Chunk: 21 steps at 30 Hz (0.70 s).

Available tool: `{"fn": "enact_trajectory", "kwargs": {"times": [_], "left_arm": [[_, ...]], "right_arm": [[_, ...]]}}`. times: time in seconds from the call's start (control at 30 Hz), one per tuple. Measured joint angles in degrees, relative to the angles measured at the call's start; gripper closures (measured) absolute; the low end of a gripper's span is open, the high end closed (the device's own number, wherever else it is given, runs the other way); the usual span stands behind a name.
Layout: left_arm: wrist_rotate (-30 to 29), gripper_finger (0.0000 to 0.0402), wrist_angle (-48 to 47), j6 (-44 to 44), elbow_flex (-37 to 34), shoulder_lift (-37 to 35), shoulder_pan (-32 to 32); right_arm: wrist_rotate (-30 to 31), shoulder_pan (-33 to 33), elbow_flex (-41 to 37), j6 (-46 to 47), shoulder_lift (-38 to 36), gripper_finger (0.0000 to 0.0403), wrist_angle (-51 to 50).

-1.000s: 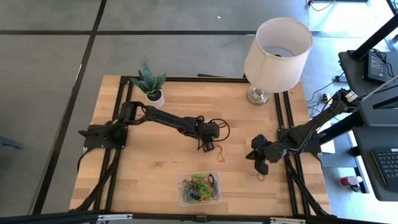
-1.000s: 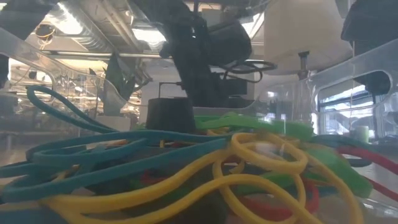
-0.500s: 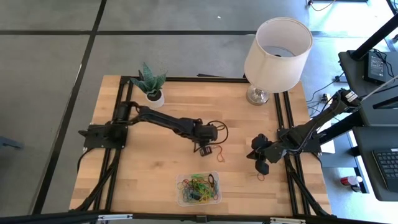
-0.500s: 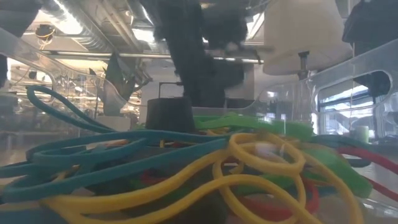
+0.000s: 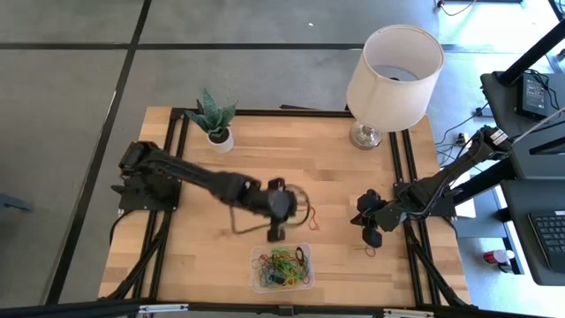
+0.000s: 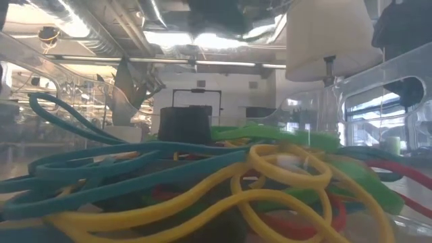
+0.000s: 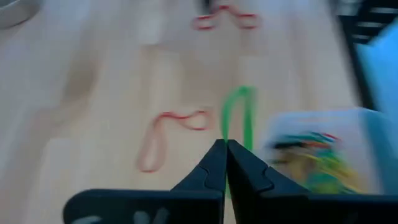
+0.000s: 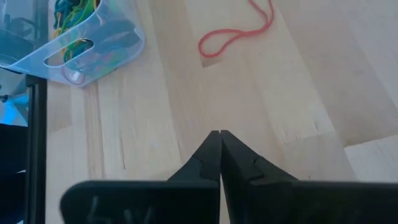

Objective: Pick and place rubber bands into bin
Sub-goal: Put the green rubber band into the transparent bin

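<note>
The left gripper (image 5: 275, 231) sits at table centre, jaws pinched on a green rubber band (image 7: 238, 112), the bin (image 5: 281, 268) (full of bands) at its 6 o'clock. At 3 o'clock the right gripper (image 5: 372, 237) waits, jaws closed, holding nothing.

one bin (image 5: 282, 268), one lamp (image 5: 392, 75), one plant (image 5: 214, 118), two grippers
</note>
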Motion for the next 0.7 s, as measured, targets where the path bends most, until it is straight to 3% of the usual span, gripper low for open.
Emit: {"fn": "enact_trajectory", "kwargs": {"times": [0.1, 0.2, 0.33, 0.7], "left_arm": [[-0.35, 0.0399, -0.7, -5.06, 0.02, -0.33, -3.61], [0.23, 0.0399, -4.8, -17.65, 0.0, 0.01, -5.26], [6.86, 0.0399, -10.15, -26.8, -0.11, 0.35, -6.17], [4.26, 0.0399, -8.14, -13.72, -0.05, 0.69, -9.98]], "right_arm": [[0.02, 0.0, 0.0, 0.0, 0.0, 0.0399, -0.41], [0.02, -0.02, 0.0, -0.02, 0.0, 0.0399, -0.55], [0.03, -0.02, 0.0, -0.33, 0.0, 0.0399, -0.64], [0.04, -0.02, 0.0, -4.09, 0.0, 0.0398, -0.95]]}}
